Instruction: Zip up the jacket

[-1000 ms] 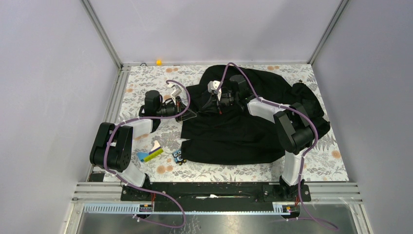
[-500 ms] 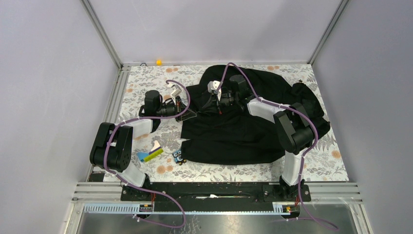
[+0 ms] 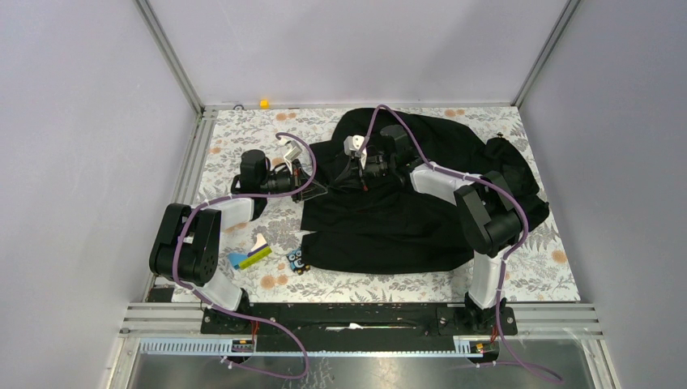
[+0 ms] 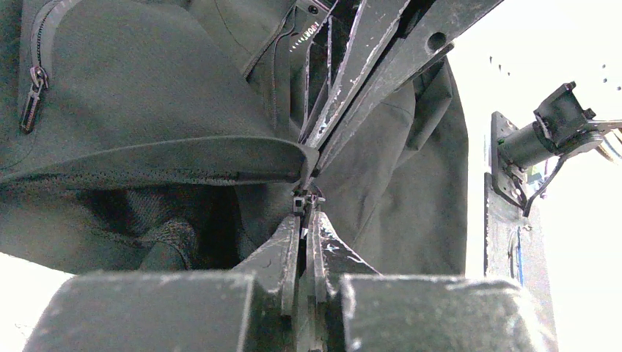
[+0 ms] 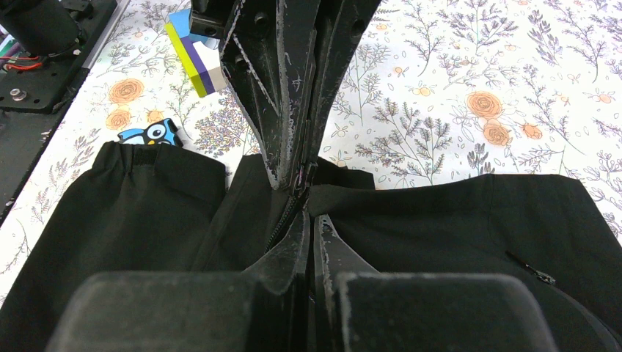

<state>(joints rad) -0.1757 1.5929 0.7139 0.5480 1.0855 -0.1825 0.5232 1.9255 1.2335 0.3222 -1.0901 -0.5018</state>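
The jacket (image 3: 389, 227) is black. The cloth (image 3: 526, 277) under it is white with grey leaves and orange flowers. Left of the jacket, a block (image 3: 251, 258) is yellow-green and blue.

robot lab cell (aluminium frame (image 3: 170, 57), plain grey walls (image 3: 356, 49))

- The left arm (image 3: 190, 243) has black, rounded joint housings and white link covers.
- The right arm (image 3: 486, 217) has the same black-and-white build.
- A purple cable (image 3: 381, 107) loops along each arm.
- The gripper fingers (image 4: 279, 260) are black and tapered, with paint scratched pale.
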